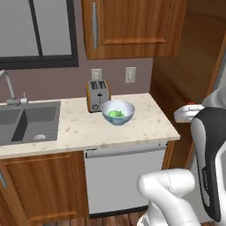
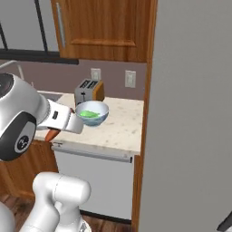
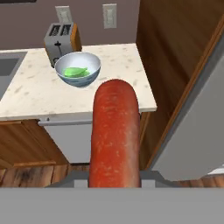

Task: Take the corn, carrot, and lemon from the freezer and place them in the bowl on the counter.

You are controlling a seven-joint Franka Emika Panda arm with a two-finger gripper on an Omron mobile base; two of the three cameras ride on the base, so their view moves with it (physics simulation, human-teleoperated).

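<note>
Progress check: roughly one of three done, second in transit.

Bright green leafy corn point(image 1: 116, 114) already lying inside round white bowl with faint blue outside pattern point(image 1: 129, 113); same green lump visible in bowl from right base view and hand view. Bowl sitting on beige speckled stone counter point(image 1: 88, 128), just beside silver-and-orange two-slot toaster point(image 1: 97, 95), at roughly 5 o'clock from it in left base view.

Orange-red tapered carrot point(image 3: 114, 135) pinched in two-finger gripper point(image 3: 114, 181), jaws closed on its middle, long body running toward 12 o'clock up the hand view, thick end falling just short of the bowl at 11 o'clock. Fingertips themselves visible on both sides of carrot. In right base view, a sliver of orange poking out below the white hand at about 7 o'clock of the bowl, off the counter edge, above white dishwasher front point(image 2: 97, 181).

Tall plain grey freezer point(image 2: 190, 118) door panel filling the 3 o'clock side of right base view; interior not visible, so lemon location cannot tell.

Remaining, judged: carry carrot over bowl, release, then go back to freezer for the dull yellow lemon and repeat. Risk: long carrot could tip over the bowl rim if released too far out.
</note>
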